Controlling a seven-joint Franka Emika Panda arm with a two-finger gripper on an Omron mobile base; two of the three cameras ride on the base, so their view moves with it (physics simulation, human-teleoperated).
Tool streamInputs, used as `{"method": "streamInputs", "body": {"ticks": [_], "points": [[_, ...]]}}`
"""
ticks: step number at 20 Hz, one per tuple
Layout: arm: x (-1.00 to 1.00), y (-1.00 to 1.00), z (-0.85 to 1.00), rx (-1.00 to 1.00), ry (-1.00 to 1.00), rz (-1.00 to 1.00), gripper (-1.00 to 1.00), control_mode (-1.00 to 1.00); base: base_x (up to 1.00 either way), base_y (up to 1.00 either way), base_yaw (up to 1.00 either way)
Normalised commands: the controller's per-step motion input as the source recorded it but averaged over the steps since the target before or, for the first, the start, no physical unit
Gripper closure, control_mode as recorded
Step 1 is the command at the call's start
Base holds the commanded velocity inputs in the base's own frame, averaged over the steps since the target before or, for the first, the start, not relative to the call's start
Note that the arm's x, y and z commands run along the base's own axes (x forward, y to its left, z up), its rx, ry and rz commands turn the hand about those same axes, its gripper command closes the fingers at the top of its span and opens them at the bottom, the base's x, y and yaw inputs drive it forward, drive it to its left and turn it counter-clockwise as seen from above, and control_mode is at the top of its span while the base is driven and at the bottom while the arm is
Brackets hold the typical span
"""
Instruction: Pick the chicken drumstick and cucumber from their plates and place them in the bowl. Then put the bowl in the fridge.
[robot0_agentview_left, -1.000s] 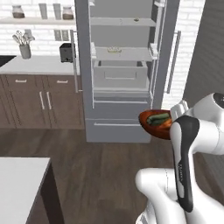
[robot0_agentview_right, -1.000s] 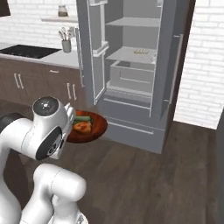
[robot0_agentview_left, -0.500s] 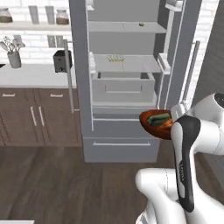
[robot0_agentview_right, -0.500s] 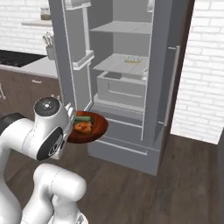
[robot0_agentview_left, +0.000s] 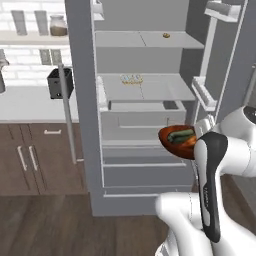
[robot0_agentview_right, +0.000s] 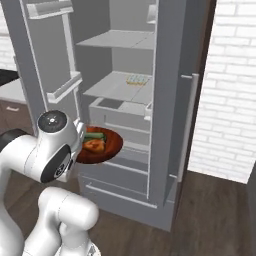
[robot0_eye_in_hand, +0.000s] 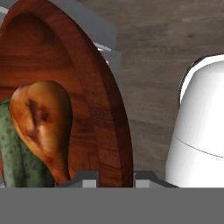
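Loaded bowl carried level toward the open fridge.

The end effector (robot0_eye_in_hand: 114, 178) is clamped tight on the near rim of the reddish-brown wooden bowl (robot0_eye_in_hand: 100, 109), its two tips pinching the wall so the bowl hangs out in front of the arm, apparently kept level so nothing rolls out. Inside lie one chicken drumstick (robot0_eye_in_hand: 41, 120) and, touching it on the far side from the grip, one cucumber (robot0_eye_in_hand: 15, 153); both foods look delivered already, leaving the shelving step. The bowl (robot0_agentview_right: 102, 145) sits in the air just before the fridge (robot0_agentview_right: 167, 100), near the front edge of its drawers and below the middle shelf (robot0_agentview_left: 145, 87). Two open shelves show above; the higher holds one small item (robot0_agentview_left: 165, 35), too small to name.
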Motion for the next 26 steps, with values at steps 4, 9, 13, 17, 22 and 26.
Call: {"method": "streamInputs", "body": {"ticks": [4, 9, 13, 17, 22, 26], "points": [[0.0, 0.0, 0.0, 0.0, 0.0, 0.0, 1.0, 1.0, 1.0, 0.24, -0.01], [0.0, 0.0, 0.0, 0.0, 0.0, 0.0, 1.0, 1.0, 0.65, 0.02, -0.02], [0.0, 0.0, 0.0, 0.0, 0.0, 0.0, 1.0, 1.0, 0.48, 0.0, -0.03], [0.0, 0.0, 0.0, 0.0, 0.0, 0.0, 1.0, 1.0, 0.58, 0.14, -0.01], [0.0, 0.0, 0.0, 0.0, 0.0, 0.0, 1.0, 1.0, 0.5, 0.08, 0.0], [0.0, 0.0, 0.0, 0.0, 0.0, 0.0, 1.0, 1.0, 0.03, 0.0, 0.0]]}}
